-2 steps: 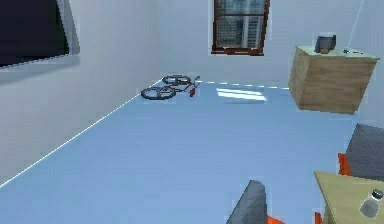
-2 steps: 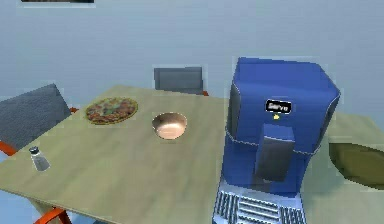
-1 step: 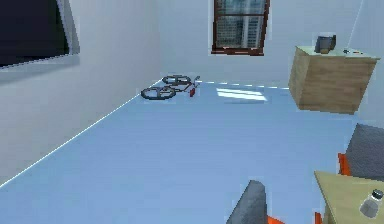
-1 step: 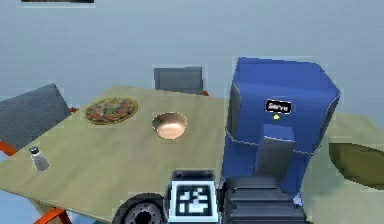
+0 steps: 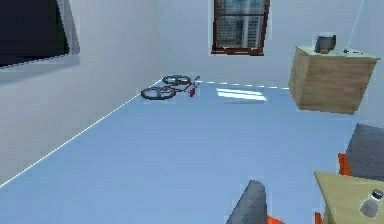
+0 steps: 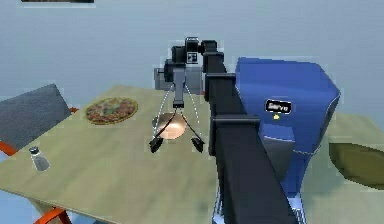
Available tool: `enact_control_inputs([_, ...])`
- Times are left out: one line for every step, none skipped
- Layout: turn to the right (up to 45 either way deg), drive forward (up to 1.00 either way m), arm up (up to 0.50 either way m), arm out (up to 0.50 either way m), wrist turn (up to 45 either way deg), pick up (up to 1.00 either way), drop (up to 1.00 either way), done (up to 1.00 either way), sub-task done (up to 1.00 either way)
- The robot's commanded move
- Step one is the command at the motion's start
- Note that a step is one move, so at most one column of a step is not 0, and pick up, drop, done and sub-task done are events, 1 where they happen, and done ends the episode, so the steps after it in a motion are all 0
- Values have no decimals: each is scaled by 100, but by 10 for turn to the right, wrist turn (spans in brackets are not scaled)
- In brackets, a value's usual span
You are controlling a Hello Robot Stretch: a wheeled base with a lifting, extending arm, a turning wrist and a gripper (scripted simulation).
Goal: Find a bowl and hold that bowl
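A small dark label [image 6: 278,104] on the blue box [image 6: 302,82] carries white print, not legible.

Pale, matt wood tabletop [image 6: 100,175] lies under the jaws. The bowl [image 6: 173,126] at them looks smooth and faintly glossy — the blue box [image 6: 300,100] beside them, shiny plastic.

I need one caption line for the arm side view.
Gripper at a small pinkish bowl on the wooden table, between a pizza and a blue box.

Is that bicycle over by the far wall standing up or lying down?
Lying down. The bicycle is flat on the floor, with both wheels seen as flattened ovals rather than upright circles.
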Motion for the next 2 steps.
enact_control_inputs([0, 0, 0, 0, 450, 0, 0, 0, 0])
enact_control_inputs([0, 0, 0, 0, 450, 0, 0, 0, 0])
